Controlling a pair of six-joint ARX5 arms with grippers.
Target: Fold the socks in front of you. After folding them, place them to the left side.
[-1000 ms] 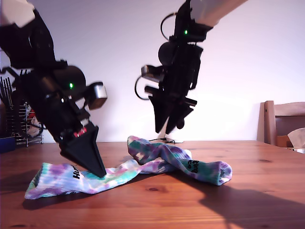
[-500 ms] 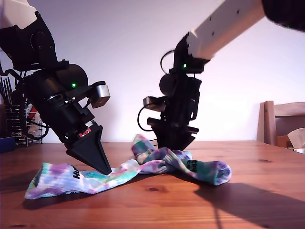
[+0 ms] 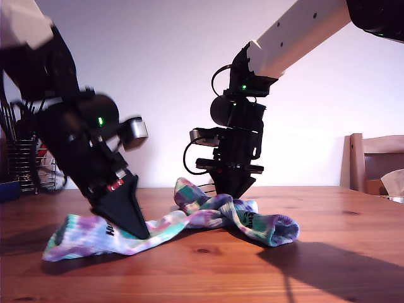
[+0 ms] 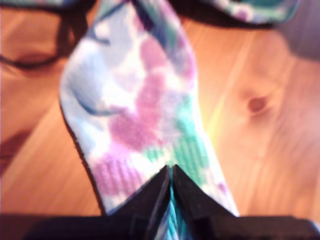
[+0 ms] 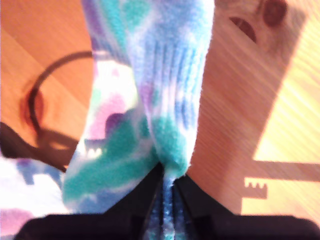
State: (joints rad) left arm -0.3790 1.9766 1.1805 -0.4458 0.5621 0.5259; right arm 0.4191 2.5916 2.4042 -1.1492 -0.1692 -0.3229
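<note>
Two tie-dyed socks lie crossed on the wooden table (image 3: 328,265). One sock (image 3: 82,237) stretches toward the exterior view's left, its black lettering partly showing. The other sock (image 3: 271,227) bunches in the middle and ends toward the exterior view's right. My first gripper (image 3: 140,232) is shut on the long sock; the first wrist view shows its tips (image 4: 171,172) pinching ribbed fabric (image 4: 145,100). My second gripper (image 3: 230,192) presses down into the bunched middle and is shut on a fold of sock (image 5: 160,75) at its tips (image 5: 167,180).
A wire rack (image 3: 28,167) with dark utensils stands at the exterior view's far left, a blue object (image 3: 9,190) beside it. A wooden chair (image 3: 375,161) and a crumpled pale item (image 3: 394,183) sit at the exterior view's right. A white wall is behind.
My second gripper came down from above the table onto the bunched socks and closed. My first gripper shifted slightly, dragging the long sock toward the exterior view's right.
</note>
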